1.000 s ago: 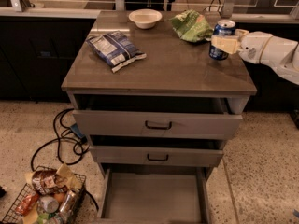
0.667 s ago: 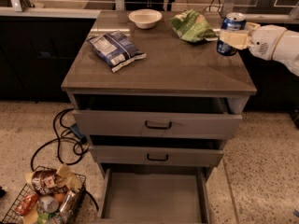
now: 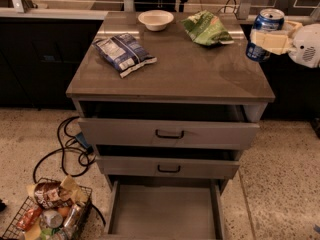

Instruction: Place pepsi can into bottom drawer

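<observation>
The gripper (image 3: 269, 40) is at the far right of the view, level with the rear right corner of the cabinet top (image 3: 175, 74). It is clamped on the can (image 3: 268, 20). Its cream fingers (image 3: 265, 39) wrap across the middle of the can's blue body, only as far apart as the can is wide. The white arm (image 3: 307, 45) runs off the right edge behind them.

The can leans slightly, with its silver top towards the upper right. Its lower end sits over the right edge of the cabinet top. It does not touch the surface.

3 other things lie on the cabinet top, well apart from the can:
- A blue-white snack bag (image 3: 123, 53) is on the left.
- A white bowl (image 3: 155, 19) is at the rear centre.
- A green bag (image 3: 206, 28) is just right of the bowl and is the nearest thing to the can.

Below, the top drawer (image 3: 125, 133) and the middle drawer (image 3: 130, 167) each stand slightly out and carry 1 black handle. The bottom drawer (image 3: 165, 211) is pulled far out towards the camera, and its flat grey floor and thin side walls are in view. It is well below the can and to its left.

On the speckled floor (image 3: 280, 184) at lower left, a wire basket (image 3: 15, 224) holds packets and tins. Black cables (image 3: 67, 149) loop beside the cabinet.
</observation>
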